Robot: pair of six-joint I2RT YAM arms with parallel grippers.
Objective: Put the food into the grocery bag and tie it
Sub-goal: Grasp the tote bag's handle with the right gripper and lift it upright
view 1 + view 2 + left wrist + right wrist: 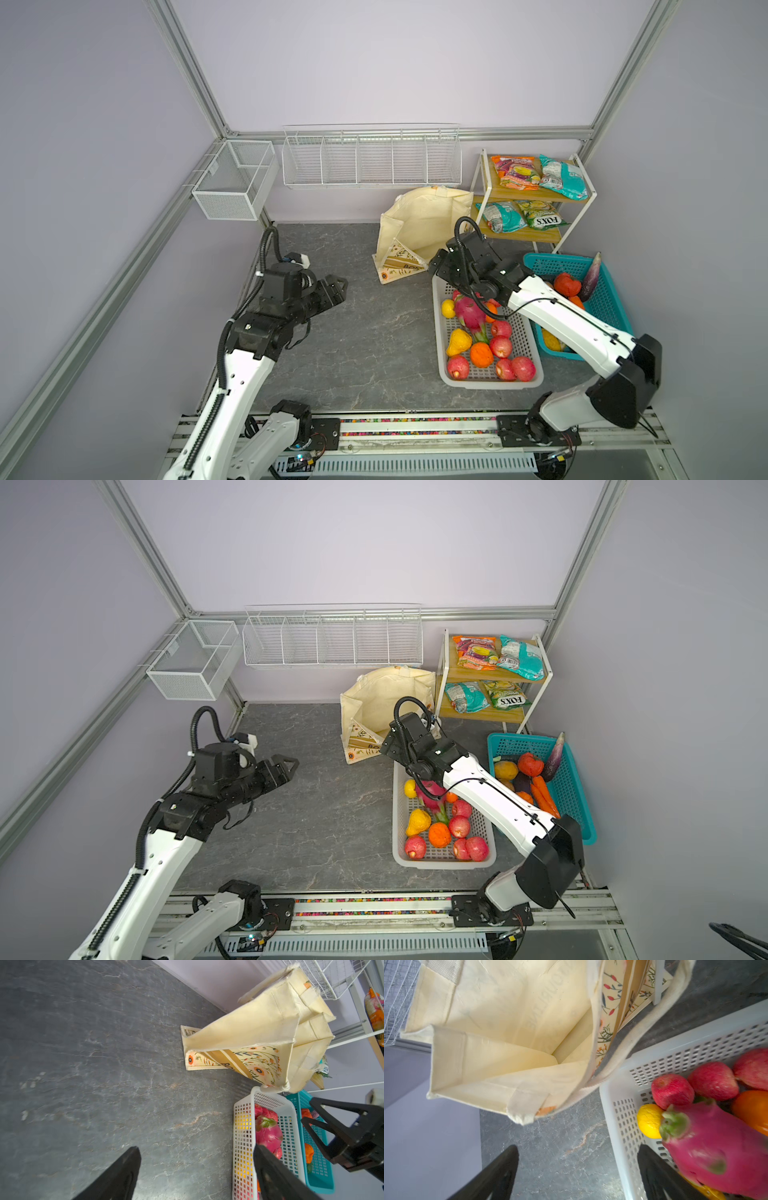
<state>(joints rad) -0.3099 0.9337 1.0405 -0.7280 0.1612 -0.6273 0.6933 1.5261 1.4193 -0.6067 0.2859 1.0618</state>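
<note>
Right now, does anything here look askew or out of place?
Yes: the cream floral-print canvas tote bag sags, its printed side folded onto the grey table beside the white perforated plastic basket. Nothing looks spilled.

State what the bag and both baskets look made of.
Bag: matte cream woven cloth, likely canvas; hemmed edges, stitched seams.
White basket: probably moulded plastic; smooth, slight sheen, even punched slots.
Teal basket: likely plastic too; uniform colour, regular lattice.

Tote bag [249,1022] is matt cream cloth, white basket [243,1136] smooth perforated plastic, tabletop [104,1064] dull stone-look, snack packets [563,178] shiny.
</note>
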